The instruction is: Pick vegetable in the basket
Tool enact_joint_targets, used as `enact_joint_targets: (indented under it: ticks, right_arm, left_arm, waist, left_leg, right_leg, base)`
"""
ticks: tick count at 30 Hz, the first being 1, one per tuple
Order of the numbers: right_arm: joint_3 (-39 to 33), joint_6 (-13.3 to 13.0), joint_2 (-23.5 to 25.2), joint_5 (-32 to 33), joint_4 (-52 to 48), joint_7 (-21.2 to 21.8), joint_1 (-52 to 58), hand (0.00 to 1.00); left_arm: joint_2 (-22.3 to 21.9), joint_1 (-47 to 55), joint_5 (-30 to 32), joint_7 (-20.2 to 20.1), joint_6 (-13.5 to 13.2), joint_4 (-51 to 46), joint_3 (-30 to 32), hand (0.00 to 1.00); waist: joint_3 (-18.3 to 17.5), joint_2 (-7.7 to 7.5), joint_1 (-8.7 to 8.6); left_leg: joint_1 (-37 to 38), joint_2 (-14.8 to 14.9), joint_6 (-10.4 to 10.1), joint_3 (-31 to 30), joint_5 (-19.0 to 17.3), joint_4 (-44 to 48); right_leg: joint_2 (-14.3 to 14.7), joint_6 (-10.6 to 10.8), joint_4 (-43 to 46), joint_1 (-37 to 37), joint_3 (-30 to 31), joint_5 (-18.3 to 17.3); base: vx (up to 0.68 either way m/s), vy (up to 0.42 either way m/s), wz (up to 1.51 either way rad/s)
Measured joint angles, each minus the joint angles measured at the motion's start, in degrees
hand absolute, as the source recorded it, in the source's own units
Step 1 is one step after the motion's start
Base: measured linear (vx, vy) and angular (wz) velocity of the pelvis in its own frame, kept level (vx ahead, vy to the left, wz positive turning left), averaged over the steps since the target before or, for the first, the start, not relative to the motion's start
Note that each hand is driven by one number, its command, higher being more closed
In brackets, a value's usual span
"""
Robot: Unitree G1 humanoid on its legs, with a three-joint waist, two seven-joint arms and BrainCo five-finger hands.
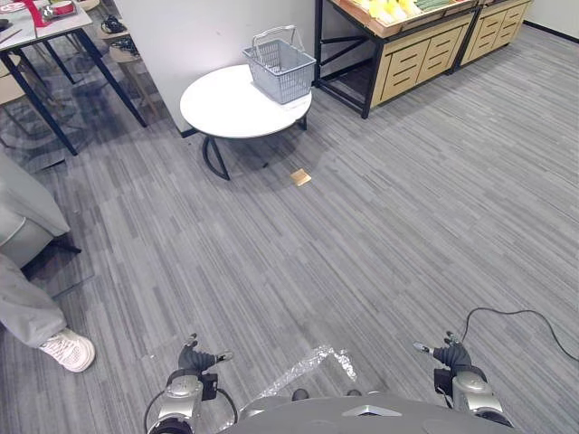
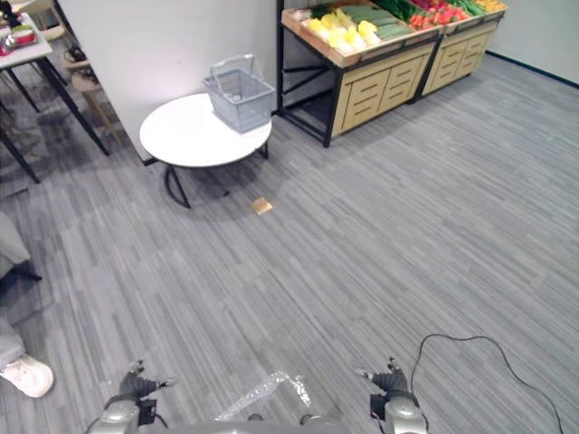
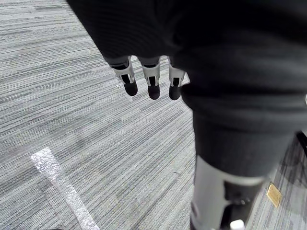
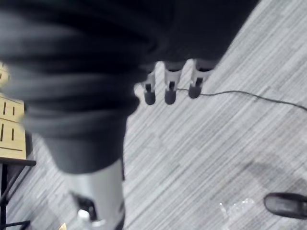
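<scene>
A grey wire basket (image 2: 241, 98) with its handle up stands on the right edge of a round white table (image 2: 185, 136) far ahead. Behind it to the right, a wooden produce stand (image 2: 380, 68) holds yellow, green and red vegetables (image 2: 348, 30). My left hand (image 1: 192, 362) hangs low at the bottom left, fingers (image 3: 152, 82) straight and holding nothing. My right hand (image 1: 449, 358) hangs low at the bottom right, fingers (image 4: 169, 88) relaxed and empty. Both hands are far from the basket and the stand.
Grey striped carpet stretches between me and the table. A small tan square (image 2: 261, 206) lies on the floor near the table. A silver tape mark (image 1: 303, 369) is by my feet. A person's leg and white shoe (image 1: 65, 349) are at the left. A desk (image 1: 50, 36) stands back left.
</scene>
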Motion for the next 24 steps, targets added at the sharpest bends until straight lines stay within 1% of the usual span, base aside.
enact_joint_targets:
  ticks: [10, 22, 24]
  right_arm:
    - [0.61, 0.0, 0.01, -0.5, -1.34, -0.07, -0.01, 0.0]
    - [0.5, 0.02, 0.01, -0.3, -1.35, -0.09, -0.01, 0.0]
    - [0.38, 0.03, 0.0, 0.16, -1.35, -0.09, -0.23, 0.0]
  left_arm:
    - [-0.18, 0.38, -0.14, 0.06, -0.01, 0.0, 0.0, 0.0]
    - [-0.23, 0.33, -0.72, 0.12, -0.03, 0.01, -0.02, 0.0]
    - [-0.22, 0.03, -0.72, 0.11, -0.03, 0.04, -0.04, 0.0]
  waist:
    - [-0.01, 0.04, -0.09]
    - [-0.1, 0.19, -0.22]
    - [-0.12, 0.4, -0.3]
  left_leg:
    - [0.08, 0.14, -0.24, 1.17, -0.16, -0.24]
    - [0.27, 0.08, -0.23, 0.61, -0.11, -0.02]
    - [-0.65, 0.1, -0.22, 0.38, 0.16, -0.05]
  right_leg:
    - [0.13, 0.22, -0.63, 0.06, 0.67, 0.52]
    - [0.1, 0.35, -1.46, 0.86, -0.11, 0.71]
    - [0.11, 0.33, -0.64, -0.37, -0.17, 0.57]
  base:
    - [-0.02, -0.011, -0.04]
    - [-0.01, -0.013, 0.03]
    - [-0.04, -0.022, 0.04]
